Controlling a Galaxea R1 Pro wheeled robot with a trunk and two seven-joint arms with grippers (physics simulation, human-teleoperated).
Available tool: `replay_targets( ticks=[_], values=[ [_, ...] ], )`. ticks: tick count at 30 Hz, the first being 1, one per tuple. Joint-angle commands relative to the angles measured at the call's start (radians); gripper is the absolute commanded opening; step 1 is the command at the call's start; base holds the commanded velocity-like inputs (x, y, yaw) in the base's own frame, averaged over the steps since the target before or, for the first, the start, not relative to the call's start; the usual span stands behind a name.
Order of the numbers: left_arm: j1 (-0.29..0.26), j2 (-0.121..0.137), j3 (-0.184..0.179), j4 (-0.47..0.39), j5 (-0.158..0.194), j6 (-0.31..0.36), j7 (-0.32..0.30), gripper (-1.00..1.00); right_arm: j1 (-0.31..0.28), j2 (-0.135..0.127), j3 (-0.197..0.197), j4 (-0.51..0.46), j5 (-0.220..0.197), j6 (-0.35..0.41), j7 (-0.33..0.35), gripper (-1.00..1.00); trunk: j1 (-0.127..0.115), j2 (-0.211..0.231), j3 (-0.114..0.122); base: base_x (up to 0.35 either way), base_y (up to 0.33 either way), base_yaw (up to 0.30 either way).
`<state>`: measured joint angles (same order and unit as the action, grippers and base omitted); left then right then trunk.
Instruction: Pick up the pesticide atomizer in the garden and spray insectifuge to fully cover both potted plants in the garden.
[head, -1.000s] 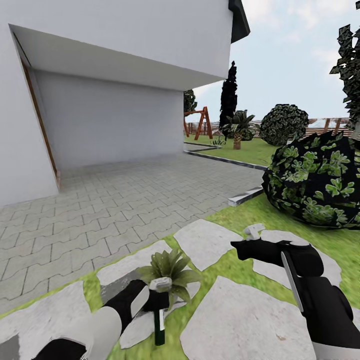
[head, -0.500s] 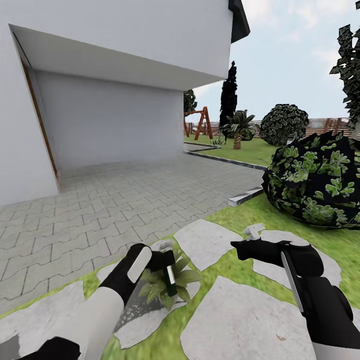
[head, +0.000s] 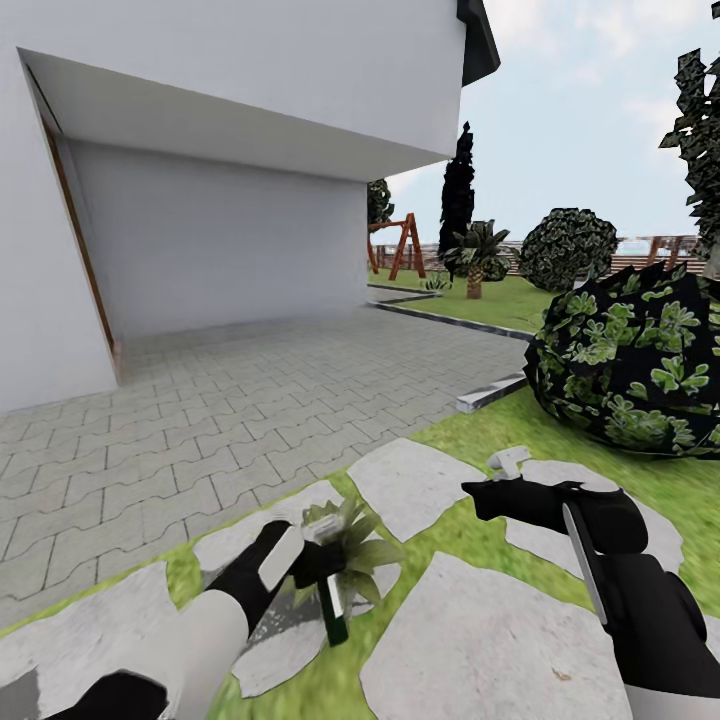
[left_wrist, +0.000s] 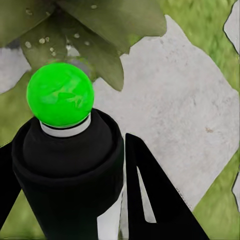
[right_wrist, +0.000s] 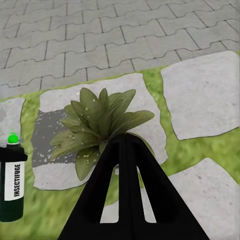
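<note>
Left arm holding the atomizer over the plant's near edge

The left gripper (head: 312, 562) is pinching the pesticide atomizer (head: 333, 598), whose long axis is hanging nearly upright, slightly tilted, with its head at the near leaves of the potted plant (head: 350, 545); whitish specks of insectifuge (left_wrist: 38, 41) are dotting some leaves. Just beyond, the rosette is sitting on a stepping stone (head: 250, 540). The right gripper (head: 500, 470) is hovering farther off with its fingers pressed together, so the left arm looks much better placed to spray.
</note>
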<state>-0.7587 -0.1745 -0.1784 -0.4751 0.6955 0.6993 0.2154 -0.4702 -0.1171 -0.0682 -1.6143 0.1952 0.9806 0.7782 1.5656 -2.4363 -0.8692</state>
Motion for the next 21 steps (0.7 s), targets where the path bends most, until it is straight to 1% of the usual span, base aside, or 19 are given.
replay_targets(
  ticks=[1,4,5,6,7,11,12,14,16,21],
  values=[
    [0.000,0.000,-0.002,0.017,0.009,-0.007,0.004,-1.00,-0.001,0.000,-0.001,-0.001,0.010,0.003,0.010,-1.00,0.000,-0.001,-0.001,0.000,0.000,0.000],
    [0.001,0.000,-0.003,0.073,0.006,-0.038,-0.006,-1.00,-0.001,0.001,-0.001,-0.001,0.010,0.003,0.010,-1.00,0.000,-0.001,-0.001,0.000,0.000,0.000],
    [0.001,0.000,-0.006,0.094,0.004,-0.058,-0.008,-1.00,-0.001,0.002,-0.001,-0.001,0.010,0.003,0.010,-1.00,0.000,-0.001,-0.001,0.000,0.000,0.000],
    [0.003,0.000,-0.015,0.108,0.003,-0.081,-0.011,-1.00,-0.001,0.003,-0.001,-0.001,0.010,0.003,0.010,-1.00,0.000,-0.001,-0.001,0.000,0.000,0.000],
    [0.009,0.000,-0.032,0.118,0.002,-0.103,-0.014,-1.00,-0.001,0.003,-0.001,-0.001,0.010,0.003,0.010,-1.00,0.000,-0.001,-0.001,0.000,0.000,0.000],
    [0.026,0.002,-0.085,0.142,0.002,-0.146,-0.019,-1.00,0.000,0.004,-0.001,-0.001,0.010,0.003,0.010,-1.00,0.000,-0.001,-0.001,0.000,0.000,0.000],
    [0.029,0.003,-0.088,0.148,0.001,-0.149,-0.020,-1.00,0.000,0.004,-0.001,-0.001,0.010,0.003,0.010,-1.00,0.000,-0.001,-0.001,0.000,0.000,0.000],
    [0.044,0.006,-0.097,0.185,0.000,-0.180,-0.020,-1.00,0.000,0.006,-0.001,-0.001,0.010,0.003,0.010,-1.00,0.000,-0.001,-0.001,0.000,0.000,0.000],
    [0.054,0.007,-0.100,0.199,0.000,-0.205,-0.020,-1.00,0.001,0.007,-0.001,-0.001,0.010,0.001,0.010,-1.00,0.000,-0.001,-0.001,0.000,0.000,0.000],
    [0.062,0.007,-0.102,0.206,0.001,-0.222,-0.021,-1.00,0.001,0.007,0.000,-0.001,0.010,0.000,0.009,-1.00,0.000,-0.001,-0.001,0.000,0.000,0.000]
  ],
)
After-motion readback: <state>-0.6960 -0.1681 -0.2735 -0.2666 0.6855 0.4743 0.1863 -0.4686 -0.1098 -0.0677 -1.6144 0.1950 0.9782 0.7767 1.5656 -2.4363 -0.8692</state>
